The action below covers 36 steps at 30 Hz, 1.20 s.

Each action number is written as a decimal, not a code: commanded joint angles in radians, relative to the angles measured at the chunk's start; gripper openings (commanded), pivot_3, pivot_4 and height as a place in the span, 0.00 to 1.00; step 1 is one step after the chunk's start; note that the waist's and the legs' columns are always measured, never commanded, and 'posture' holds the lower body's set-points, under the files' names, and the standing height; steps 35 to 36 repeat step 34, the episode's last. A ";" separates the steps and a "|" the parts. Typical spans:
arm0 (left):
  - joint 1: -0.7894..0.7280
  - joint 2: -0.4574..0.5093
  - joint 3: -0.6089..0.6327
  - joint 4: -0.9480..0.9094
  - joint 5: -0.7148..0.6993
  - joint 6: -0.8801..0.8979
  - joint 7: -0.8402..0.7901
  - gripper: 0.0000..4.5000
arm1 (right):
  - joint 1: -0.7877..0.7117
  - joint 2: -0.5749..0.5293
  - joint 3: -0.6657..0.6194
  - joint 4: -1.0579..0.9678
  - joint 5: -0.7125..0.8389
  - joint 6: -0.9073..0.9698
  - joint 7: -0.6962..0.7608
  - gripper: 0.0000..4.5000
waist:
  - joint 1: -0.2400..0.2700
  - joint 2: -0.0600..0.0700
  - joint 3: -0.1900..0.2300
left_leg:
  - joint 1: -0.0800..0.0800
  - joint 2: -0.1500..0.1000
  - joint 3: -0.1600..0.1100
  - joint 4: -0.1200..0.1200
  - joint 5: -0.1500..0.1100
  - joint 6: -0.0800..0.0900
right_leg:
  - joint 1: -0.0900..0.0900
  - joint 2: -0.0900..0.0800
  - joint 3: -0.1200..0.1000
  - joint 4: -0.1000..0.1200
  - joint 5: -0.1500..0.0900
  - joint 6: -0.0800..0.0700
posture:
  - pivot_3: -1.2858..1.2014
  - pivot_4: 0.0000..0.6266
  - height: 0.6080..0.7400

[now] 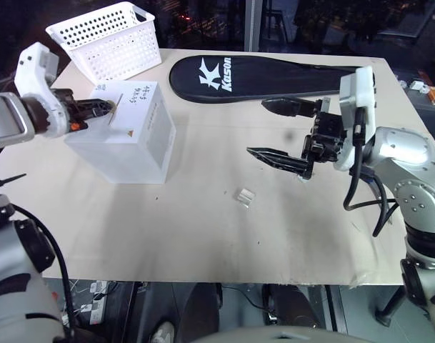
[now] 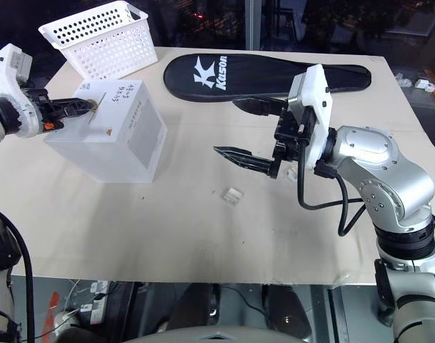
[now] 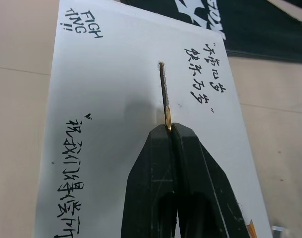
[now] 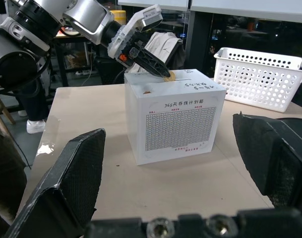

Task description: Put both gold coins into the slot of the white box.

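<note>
The white box (image 1: 128, 136) stands at the table's left with black handwriting on its top face. My left gripper (image 3: 169, 130) is shut on a gold coin (image 3: 168, 121), held on edge. The coin's rim sits at the near end of the slot (image 3: 163, 89), in line with it. In the right wrist view the same coin (image 4: 169, 76) shows at the box's top, under the left fingers. My right gripper (image 1: 258, 128) hangs open above the table's middle right, pointing toward the box, with nothing between its fingers.
A white perforated basket (image 1: 106, 39) stands behind the box at the far left. A black racket bag (image 1: 267, 75) lies along the far edge. Small clear plastic blocks (image 1: 244, 195) lie mid-table, below my right gripper.
</note>
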 commanded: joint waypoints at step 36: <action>0.952 -0.207 0.037 -0.687 0.056 -0.827 -0.652 0.99 | 1.135 -0.122 -0.587 -0.323 -0.170 -0.124 -0.068 1.00 | 0.024 0.003 -0.002 | 0.022 0.000 0.003 -0.002 -0.001 0.004 | 0.022 0.000 0.003 -0.006 -0.003 0.003 | 0.52 0.24 1.00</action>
